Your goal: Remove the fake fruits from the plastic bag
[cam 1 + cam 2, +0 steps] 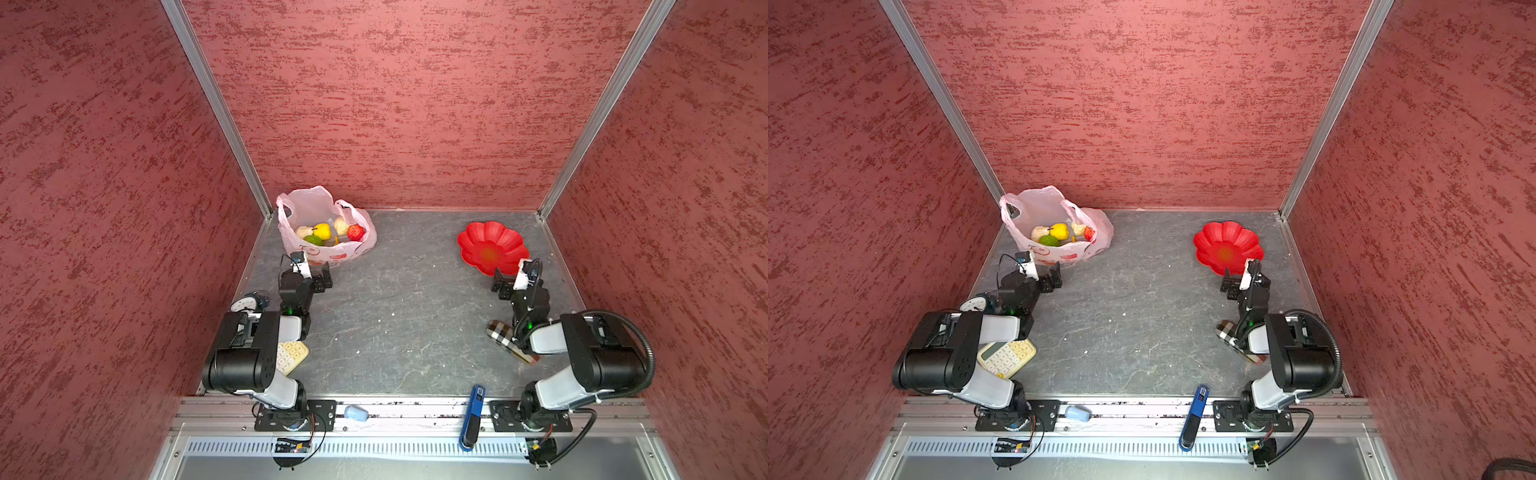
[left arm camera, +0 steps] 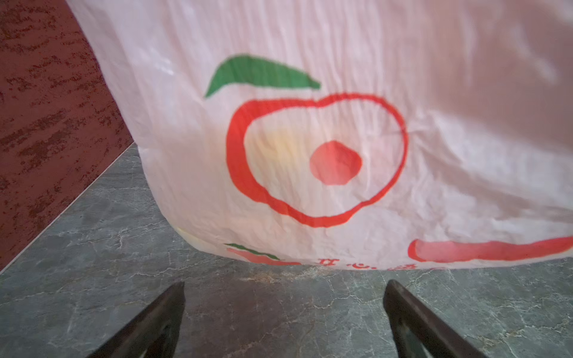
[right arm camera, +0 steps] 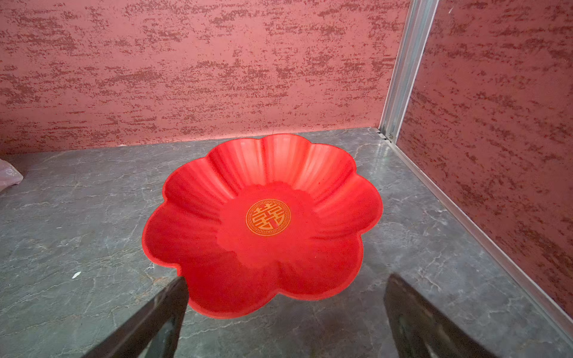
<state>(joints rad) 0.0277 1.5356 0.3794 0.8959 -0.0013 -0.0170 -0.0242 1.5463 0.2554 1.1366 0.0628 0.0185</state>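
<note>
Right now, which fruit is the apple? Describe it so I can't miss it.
Look to the table's far left corner, where the pink bag stands open. Inside it, the apple lies at the right end of the fruits, beside a beige fruit. It is the only red fruit; the others are yellow, green or beige.

You have one legible sign: a gold double-happiness character, 囍, in a round fretted medallion at the centre of the dish, which sits at 1 o'clock on the table. The bag, at 11 o'clock, bears red characters where it meets the table; they are partly hidden and blurred, so not readable.
</note>
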